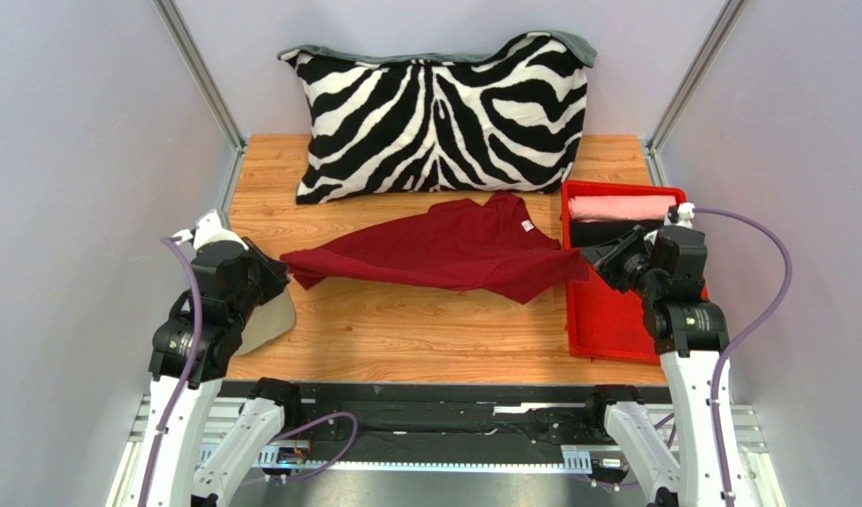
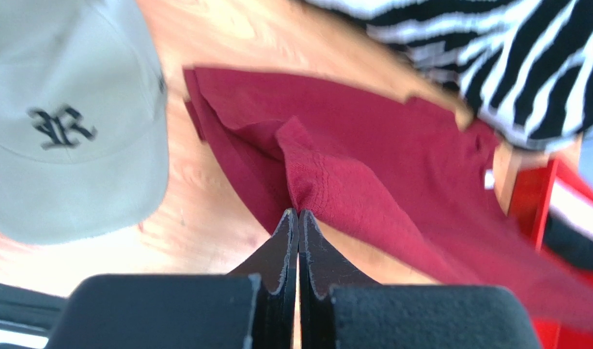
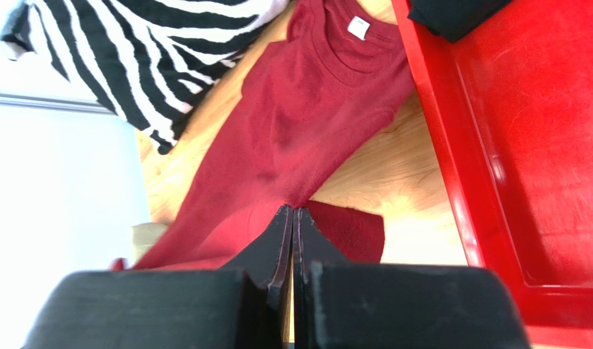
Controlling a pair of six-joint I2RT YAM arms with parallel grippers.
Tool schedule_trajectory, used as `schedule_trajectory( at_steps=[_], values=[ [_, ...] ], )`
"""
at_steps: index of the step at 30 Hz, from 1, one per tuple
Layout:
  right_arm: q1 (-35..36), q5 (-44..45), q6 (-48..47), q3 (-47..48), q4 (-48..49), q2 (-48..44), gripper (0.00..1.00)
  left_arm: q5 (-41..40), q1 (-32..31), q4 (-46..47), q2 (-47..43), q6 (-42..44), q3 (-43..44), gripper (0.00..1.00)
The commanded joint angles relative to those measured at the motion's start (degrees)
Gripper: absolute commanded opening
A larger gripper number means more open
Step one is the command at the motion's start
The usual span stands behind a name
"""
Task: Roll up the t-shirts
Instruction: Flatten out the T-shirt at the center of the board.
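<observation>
Wooden table [image 1: 404,338] bears pillow [image 1: 441,116], cap [image 1: 273,322], tray [image 1: 615,317], maroon t-shirt [image 1: 446,248].

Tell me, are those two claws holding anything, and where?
Both pinch the dark red cloth t-shirt: left gripper at its left end, right gripper at its right end.

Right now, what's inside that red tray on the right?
A pale pink t-shirt and a black t-shirt lie at the far end of the red tray. The right arm hides part of the black one.

Closed jaws pinch maroon t-shirt [image 2: 365,167] beside khaki cap [image 2: 66,123].
</observation>
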Motion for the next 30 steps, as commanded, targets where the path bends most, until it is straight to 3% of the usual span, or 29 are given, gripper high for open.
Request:
schedule_trajectory(
  at_steps=[1, 5, 9, 13, 20, 25, 30],
  values=[
    [0.2, 1.4, 0.8, 2.1, -3.7, -2.1, 0.0, 8.9, 0.1, -5.3, -2.2, -1.1, -6.9, 0.0],
    [0.2, 1.8, 0.0, -1.3, -4.1, -2.6, 0.0, 12.7, 0.2, -7.9, -7.2, -12.7, -19.0, 0.0],
    [0.1, 2.2, -0.2, -5.6, -2.8, -2.1, 0.0, 11.4, 0.1, -14.1, -14.2, -24.7, -23.8, 0.0],
    [0.2, 2.2, 0.5, -5.2, 0.0, 3.9, 0.0, 10.0, 0.1, -13.6, -14.2, -29.0, -27.3, 0.0],
    [2.4, 3.6, 1.5, 2.0, 6.3, 20.3, 0.0, 3.9, 0.1, -7.7, 5.9, -27.7, -25.8, 0.0],
    [6.8, 8.2, 1.5, 10.6, 8.1, 31.3, 0.0, -2.1, 1.3, -5.8, 12.6, -25.8, -20.6, 0.0],
    [8.0, 9.5, 0.8, 17.4, 9.2, 43.0, 0.0, -1.6, 7.4, -1.8, 20.5, -21.4, -18.3, 0.0]
  ],
)
